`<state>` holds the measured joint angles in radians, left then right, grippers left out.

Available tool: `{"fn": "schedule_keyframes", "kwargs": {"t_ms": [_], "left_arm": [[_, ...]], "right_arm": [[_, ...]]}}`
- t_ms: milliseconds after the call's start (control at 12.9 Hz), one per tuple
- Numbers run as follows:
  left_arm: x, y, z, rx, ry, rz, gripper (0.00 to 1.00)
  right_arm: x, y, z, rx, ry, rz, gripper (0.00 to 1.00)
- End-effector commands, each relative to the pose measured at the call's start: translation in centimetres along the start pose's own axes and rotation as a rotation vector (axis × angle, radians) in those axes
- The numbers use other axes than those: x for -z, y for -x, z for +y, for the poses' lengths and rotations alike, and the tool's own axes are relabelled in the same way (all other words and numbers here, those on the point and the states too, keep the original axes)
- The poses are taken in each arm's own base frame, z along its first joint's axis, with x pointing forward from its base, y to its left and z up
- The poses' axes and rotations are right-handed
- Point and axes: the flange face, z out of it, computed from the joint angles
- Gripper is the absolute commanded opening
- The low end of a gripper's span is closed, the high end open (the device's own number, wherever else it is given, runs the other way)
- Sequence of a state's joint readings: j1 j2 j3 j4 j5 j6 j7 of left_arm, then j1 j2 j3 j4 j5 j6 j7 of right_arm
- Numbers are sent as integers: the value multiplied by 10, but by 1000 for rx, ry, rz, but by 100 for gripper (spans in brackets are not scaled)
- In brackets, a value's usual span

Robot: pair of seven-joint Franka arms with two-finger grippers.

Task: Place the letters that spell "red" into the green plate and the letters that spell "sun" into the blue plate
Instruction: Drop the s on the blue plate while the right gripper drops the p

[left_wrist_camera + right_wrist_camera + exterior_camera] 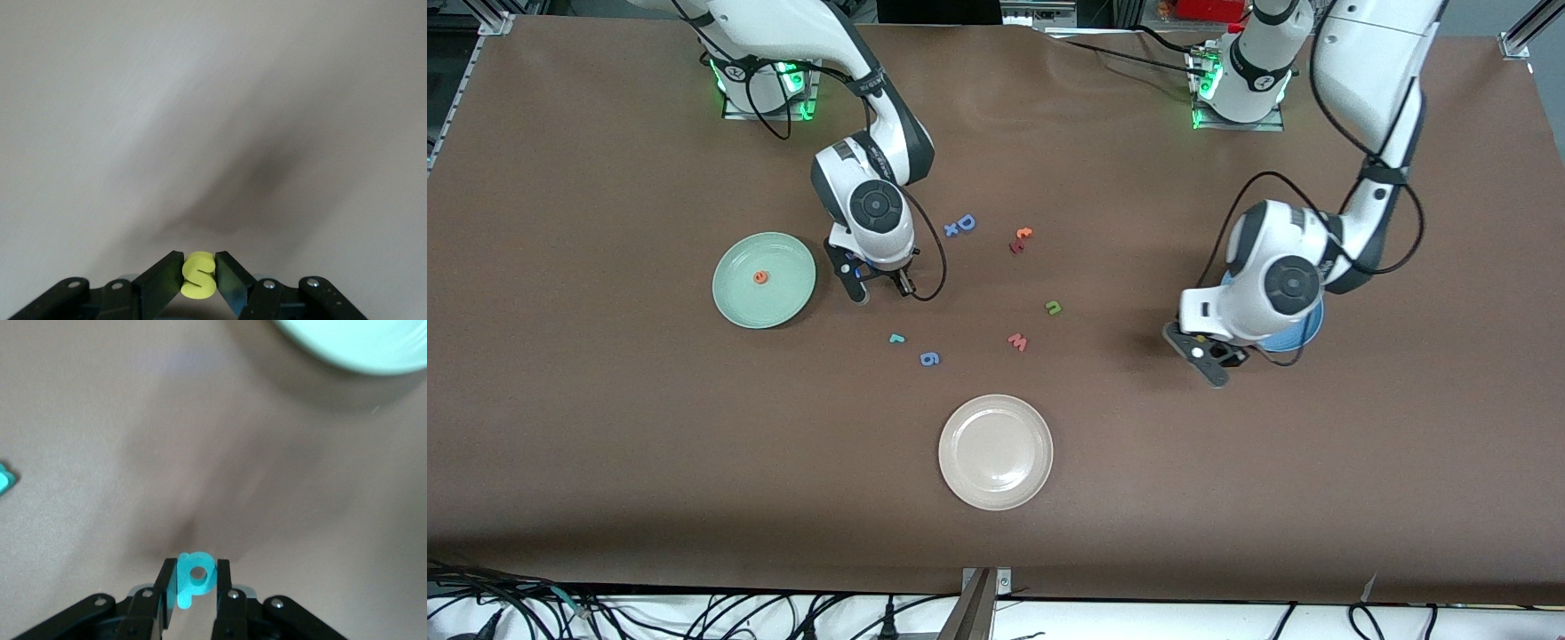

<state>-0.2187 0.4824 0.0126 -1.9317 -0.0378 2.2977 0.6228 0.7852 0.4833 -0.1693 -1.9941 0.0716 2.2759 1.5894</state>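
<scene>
The right gripper (194, 581) pinches the teal "d" (192, 579) near the green plate (360, 343).

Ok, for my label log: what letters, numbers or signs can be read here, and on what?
"s": yellow foam, in left hand.
"d": teal foam, in right hand.
"e": orange, on green plate.
"D": blue, on table.
"6": blue, on table.
"r": teal, on table.
"w": pinkish-red, on table.
"u": green, on table.
Blue piece and reddish pieces beside "D": unreadable.

Orange "e" (759, 277) lies in the green plate (734, 302); teal "r" (896, 338) on the table.
</scene>
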Motion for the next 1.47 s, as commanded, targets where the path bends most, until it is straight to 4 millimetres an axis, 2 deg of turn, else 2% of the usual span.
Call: {"fn": "schedule_keyframes", "kwargs": {"t_ms": [0,232,309,464,541,696,928,1082,1160,1237,1314,1392], "left_arm": [[5,39,-19,25,56,-35,17],[-10,70,-36,43,89,-72,17],[-17,76,-35,47,100,-84,17],[-28,89,-38,66,119,-101,17],[-33,95,-39,76,126,-107,17],[-39,107,-44,96,139,-116,18],[-44,115,-52,99,145,-115,21],[-46,121,-59,88,149,-111,21],[-47,123,-62,86,150,-110,26],[-48,122,-62,86,150,-112,51],[-48,122,-63,87,144,-105,91],[-46,120,-64,89,137,-97,100]], "right_arm": [[35,-41,14,86,42,-17,13],[50,-97,31,204,79,-32,13],[52,-112,36,231,92,-38,13],[46,-145,50,282,108,-49,14],[36,-159,60,318,120,-56,14],[23,-169,69,336,116,-55,14],[-15,-172,85,329,71,-22,14],[-31,-172,91,333,54,-3,16],[-33,-174,91,333,57,-3,27],[-31,-177,92,326,58,-7,55],[-29,-177,92,320,58,-9,68],[-23,-176,92,317,50,-11,72]]}}
